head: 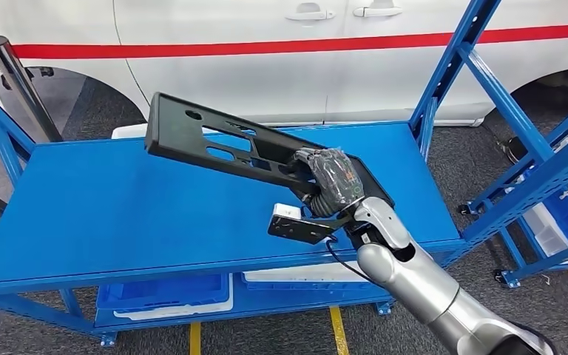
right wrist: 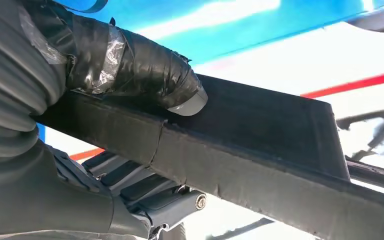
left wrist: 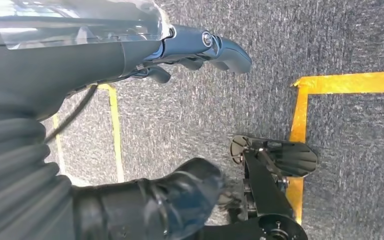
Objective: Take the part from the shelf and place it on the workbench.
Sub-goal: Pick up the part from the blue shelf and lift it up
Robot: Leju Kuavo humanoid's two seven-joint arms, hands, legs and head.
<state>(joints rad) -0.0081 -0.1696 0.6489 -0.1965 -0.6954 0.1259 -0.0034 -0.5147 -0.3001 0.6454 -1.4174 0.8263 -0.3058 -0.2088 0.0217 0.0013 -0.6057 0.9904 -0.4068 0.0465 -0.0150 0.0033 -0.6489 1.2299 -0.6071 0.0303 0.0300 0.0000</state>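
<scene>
In the head view, the right hand (head: pixel 330 183) grips the long black part (head: pixel 222 144) near its right end, fingers wrapped over the top face and the thumb underneath. The part is lifted and tilted above the blue workbench (head: pixel 118 214): its left end, with a round hole and slots, rides higher, over the back of the bench top, while the held end slopes down toward the front right. It is hard to tell whether any edge touches the surface. The wrist's small white and black camera mount juts out just below the wrist, near the bench's front edge. Behind the bench stands a white car (head: pixel 303 66) with a red stripe, and blue shelf frames (head: pixel 510 133) rise to the right. Blue bins (head: pixel 166 292) sit on the lower shelf.

In the left wrist view, the left hand (left wrist: pixel 180 120) hangs over grey carpet (left wrist: pixel 355 40) marked with yellow tape (left wrist: pixel 300 110). Its fingers are spread from the thumb and hold nothing.

In the right wrist view, the taped thumb (right wrist: pixel 145 70) presses flat on one face of the part (right wrist: pixel 260 145), with the darker fingers (right wrist: pixel 145 192) closed against the opposite face, so the part's edge runs between them.
</scene>
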